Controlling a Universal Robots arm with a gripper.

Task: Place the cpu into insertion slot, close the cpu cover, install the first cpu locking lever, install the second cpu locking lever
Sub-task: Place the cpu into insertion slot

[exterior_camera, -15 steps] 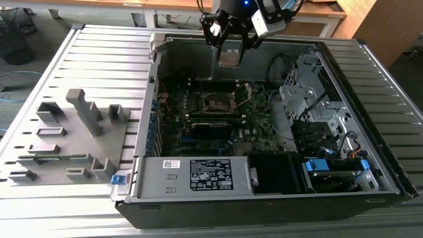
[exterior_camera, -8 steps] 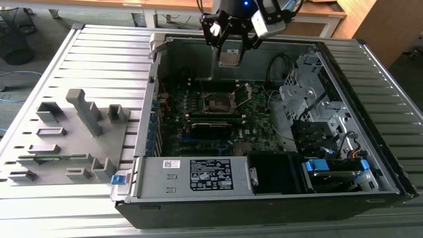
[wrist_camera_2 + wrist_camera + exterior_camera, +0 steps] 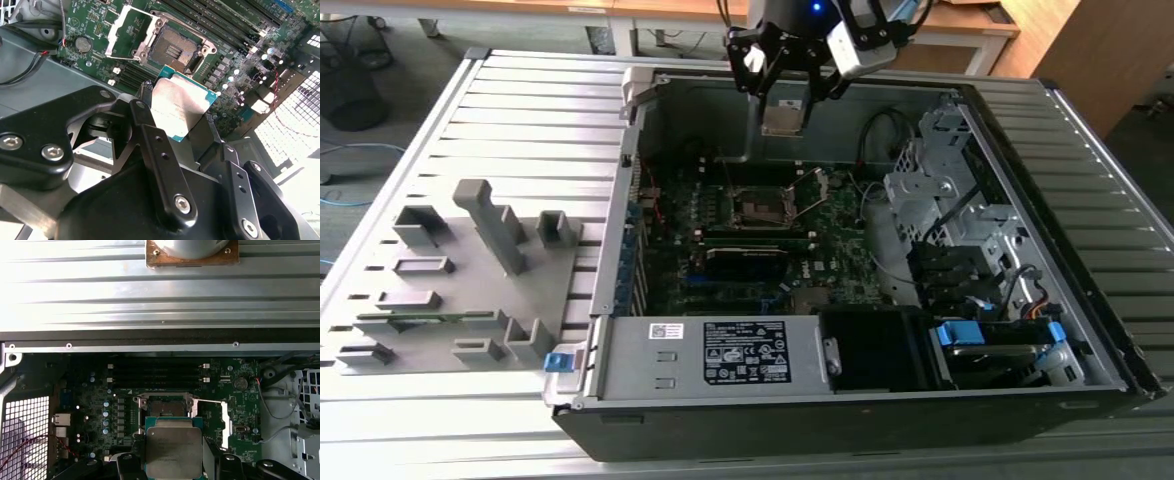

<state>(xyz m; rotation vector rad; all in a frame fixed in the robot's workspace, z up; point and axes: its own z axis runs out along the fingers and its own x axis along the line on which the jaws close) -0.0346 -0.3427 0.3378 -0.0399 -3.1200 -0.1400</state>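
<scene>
— Silver-grey metal on top, a green rim round it: that's the cpu [image 3: 180,107], and the hand [image 3: 177,111] is clamped onto two opposite edges of it!

— Where's it hanging?

— Up over the open computer case [image 3: 854,432], well above the green motherboard [image 3: 834,235] and touching nothing but the hand. The insertion slot [image 3: 175,46] lies bare below it, and the cpu cover [image 3: 115,31] is swung open just beside the slot.

— How would a chip like that handle?

— Light, thin and rigid, I'd say, with no flex at all. That metal top looks slick, so the edges are the place to grip, just as it's held here. I'd judge the underside and the slot's dark centre to be the fragile parts, ones that wouldn't forgive scraping or tilting.

— Anything in the slot?

— Nothing, going by both wrist views.
</scene>
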